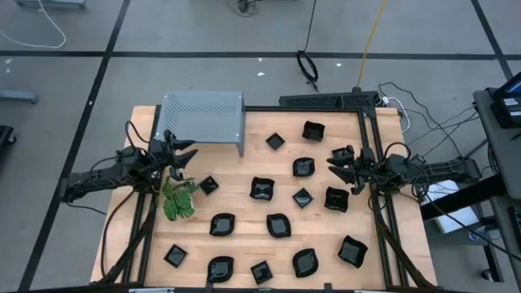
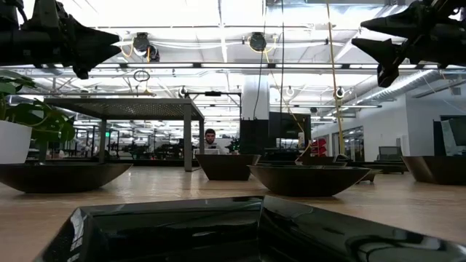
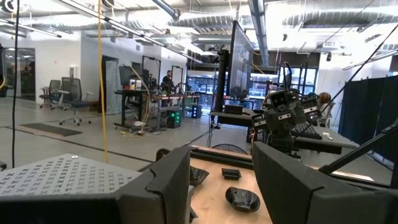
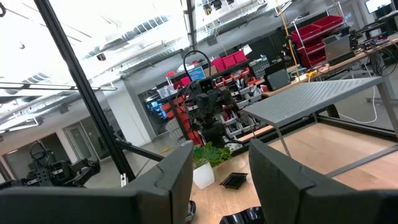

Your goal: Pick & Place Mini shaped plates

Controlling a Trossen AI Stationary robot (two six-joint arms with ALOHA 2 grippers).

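A pale wooden table stands in a wide workshop, and a person sits at a desk far behind it in the low view. The mini shaped plates lie scattered over the table between and in front of the two arms. The left gripper hovers raised, fingers parted and empty, beside the grey perforated shelf and just above the leafy plant. The right gripper also hangs raised, open and holding nothing, with plates just beside it. One plate nearly fills the low view's foreground, cut off by the edge.
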